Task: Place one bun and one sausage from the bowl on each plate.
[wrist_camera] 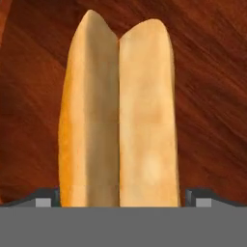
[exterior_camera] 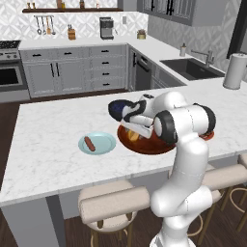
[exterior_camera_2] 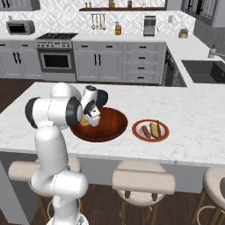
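The wide reddish-brown wooden bowl (exterior_camera: 147,148) (exterior_camera_2: 110,125) sits on the island counter. A split tan bun (wrist_camera: 120,116) (exterior_camera: 133,135) lies on its wooden floor. My gripper (wrist_camera: 123,198) (exterior_camera_2: 88,119) reaches down into the bowl, open, with one fingertip on each side of the bun's near end. The pale blue plate (exterior_camera: 103,147) to the bowl's left carries one sausage (exterior_camera: 89,143). The white plate with a red-brown rim (exterior_camera_2: 137,133) to the bowl's right holds a sausage (exterior_camera_2: 145,131) and a bun (exterior_camera_2: 154,128).
A smaller dark blue bowl (exterior_camera: 116,109) (exterior_camera_2: 102,95) stands just behind the wooden bowl, close to my wrist. Stools (exterior_camera_2: 143,180) line the counter's near edge. A sink (exterior_camera: 193,67) and a paper towel roll (exterior_camera: 235,71) are at the far right.
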